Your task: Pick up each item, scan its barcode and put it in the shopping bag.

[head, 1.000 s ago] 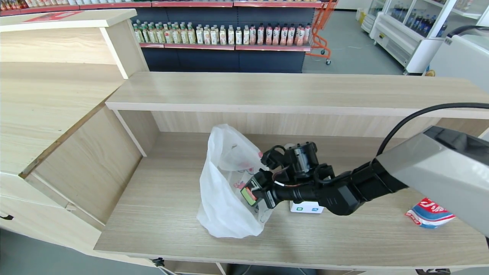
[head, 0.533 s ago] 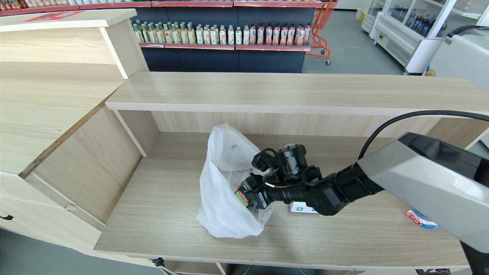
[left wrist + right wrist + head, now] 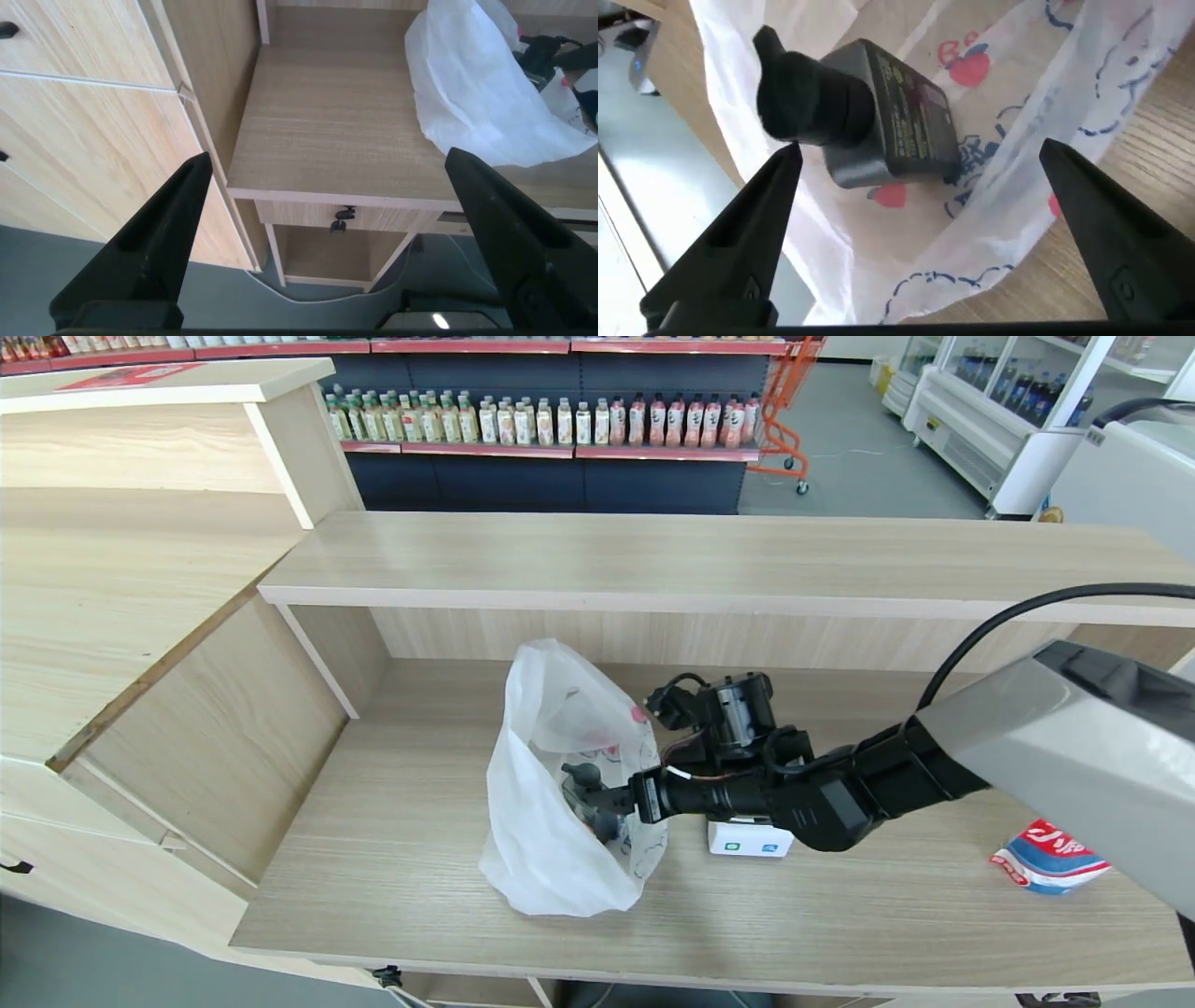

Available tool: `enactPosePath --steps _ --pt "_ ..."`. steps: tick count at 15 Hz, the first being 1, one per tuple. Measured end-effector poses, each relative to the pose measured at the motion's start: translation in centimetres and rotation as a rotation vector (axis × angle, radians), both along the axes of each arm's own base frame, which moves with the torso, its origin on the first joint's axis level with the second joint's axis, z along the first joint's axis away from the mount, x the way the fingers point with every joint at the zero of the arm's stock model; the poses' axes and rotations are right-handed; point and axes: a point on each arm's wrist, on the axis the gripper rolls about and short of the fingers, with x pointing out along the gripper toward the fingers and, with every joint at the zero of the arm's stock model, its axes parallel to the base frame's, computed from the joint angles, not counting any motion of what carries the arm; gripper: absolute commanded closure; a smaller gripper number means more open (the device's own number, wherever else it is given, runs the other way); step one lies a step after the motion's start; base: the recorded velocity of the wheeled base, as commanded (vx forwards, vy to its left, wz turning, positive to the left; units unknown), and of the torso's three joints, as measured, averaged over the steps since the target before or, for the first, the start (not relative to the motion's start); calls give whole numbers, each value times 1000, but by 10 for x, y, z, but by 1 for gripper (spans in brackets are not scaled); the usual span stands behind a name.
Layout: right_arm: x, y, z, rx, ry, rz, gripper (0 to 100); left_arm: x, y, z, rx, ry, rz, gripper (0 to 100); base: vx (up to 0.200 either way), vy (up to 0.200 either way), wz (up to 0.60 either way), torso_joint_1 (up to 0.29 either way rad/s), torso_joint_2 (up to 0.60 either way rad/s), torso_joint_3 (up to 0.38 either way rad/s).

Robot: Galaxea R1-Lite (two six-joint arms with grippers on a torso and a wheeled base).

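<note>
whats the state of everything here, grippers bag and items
shopping bag: standing open on the counter
dark item: lying loose inside the bag
right gripper: open, empty, in the bag's mouth
left gripper: open, empty
white box: on the counter beside the bag
red and blue packet: on the counter, unbagged

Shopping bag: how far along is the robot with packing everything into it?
One dark item already lies in the shopping bag. Nothing is in hand: the right tool sits open at the bag's mouth, the left tool open beside the counter. A red, white and blue packet on the counter is left.
</note>
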Motion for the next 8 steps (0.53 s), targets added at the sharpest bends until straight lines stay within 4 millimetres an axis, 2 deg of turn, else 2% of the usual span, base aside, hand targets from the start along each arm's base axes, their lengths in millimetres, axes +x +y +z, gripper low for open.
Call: enactPosePath --steps 3,6,8 --pt "0 -17 12 123 122 -122 0 0 0 0 0 0 0 0 0 0 0 0 0 0" --pt "-6 -25 49 289 187 -124 0 0 0 0 0 0 0 0 0 0 0 0 0 0" --pt "-14 -38 68 351 207 -155 0 0 0 0 0 0 -1 0 0 0 0 0 0 0"
